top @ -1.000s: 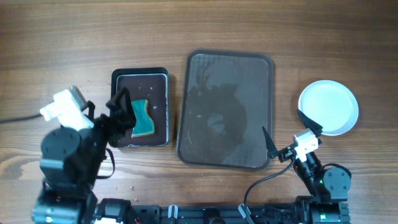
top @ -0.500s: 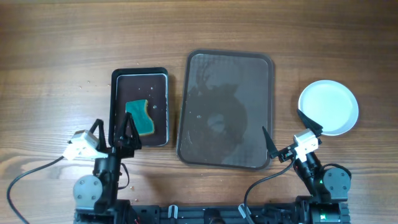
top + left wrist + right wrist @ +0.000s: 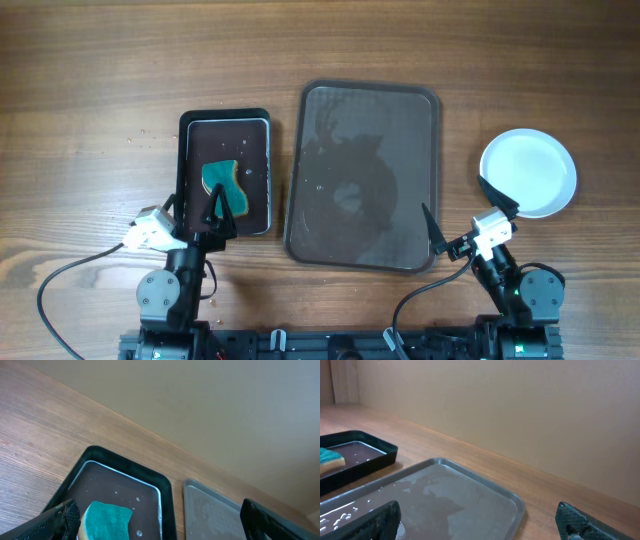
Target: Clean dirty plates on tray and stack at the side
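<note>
Left gripper [image 3: 195, 209] — shifted slightly rightward

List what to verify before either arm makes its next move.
1. Nothing lies on the brown tray: ok.
2. The white plate sits beside that tray, off its right edge: ok.
3. All three plates are stacked there: cannot tell.
4. The sponge lies in the black tray: ok.
5. The left jaws are open and empty: ok.
6. The right jaws are open and empty: ok.

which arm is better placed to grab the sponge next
Left: the left gripper sits open well above the sponge; the right gripper is across the brown tray, by the plates.
</note>
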Tool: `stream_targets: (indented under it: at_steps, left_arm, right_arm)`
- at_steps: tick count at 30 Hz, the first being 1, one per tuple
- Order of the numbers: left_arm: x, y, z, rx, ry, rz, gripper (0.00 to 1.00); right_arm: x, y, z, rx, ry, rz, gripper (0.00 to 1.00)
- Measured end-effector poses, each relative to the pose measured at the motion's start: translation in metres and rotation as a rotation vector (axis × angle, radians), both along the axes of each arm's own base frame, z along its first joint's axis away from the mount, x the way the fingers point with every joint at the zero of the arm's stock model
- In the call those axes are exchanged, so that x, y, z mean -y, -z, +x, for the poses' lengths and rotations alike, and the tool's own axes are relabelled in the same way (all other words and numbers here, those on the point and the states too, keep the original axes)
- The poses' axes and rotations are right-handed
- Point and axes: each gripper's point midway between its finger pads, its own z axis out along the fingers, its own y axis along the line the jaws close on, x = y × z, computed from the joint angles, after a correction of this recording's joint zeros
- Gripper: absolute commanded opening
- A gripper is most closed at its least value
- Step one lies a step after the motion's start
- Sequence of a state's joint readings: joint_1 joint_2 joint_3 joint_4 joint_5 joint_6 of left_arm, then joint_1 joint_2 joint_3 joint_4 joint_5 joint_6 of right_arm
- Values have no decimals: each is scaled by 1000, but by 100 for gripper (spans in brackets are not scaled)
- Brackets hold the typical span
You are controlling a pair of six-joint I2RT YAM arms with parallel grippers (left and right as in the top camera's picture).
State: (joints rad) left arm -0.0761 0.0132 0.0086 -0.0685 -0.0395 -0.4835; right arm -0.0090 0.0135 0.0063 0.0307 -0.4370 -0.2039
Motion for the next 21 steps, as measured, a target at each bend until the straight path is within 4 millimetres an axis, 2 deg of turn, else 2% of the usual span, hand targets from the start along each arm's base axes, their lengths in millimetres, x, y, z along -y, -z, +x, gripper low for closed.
stream_targets:
  at_steps: [5,21]
  left_arm:
    - [7,0,0,0,27,0,100]
    - [7,0,0,0,28,0,100]
  right_arm:
    - [0,0,0,0,0,0,100]
    - [0,0,0,0,0,0,100]
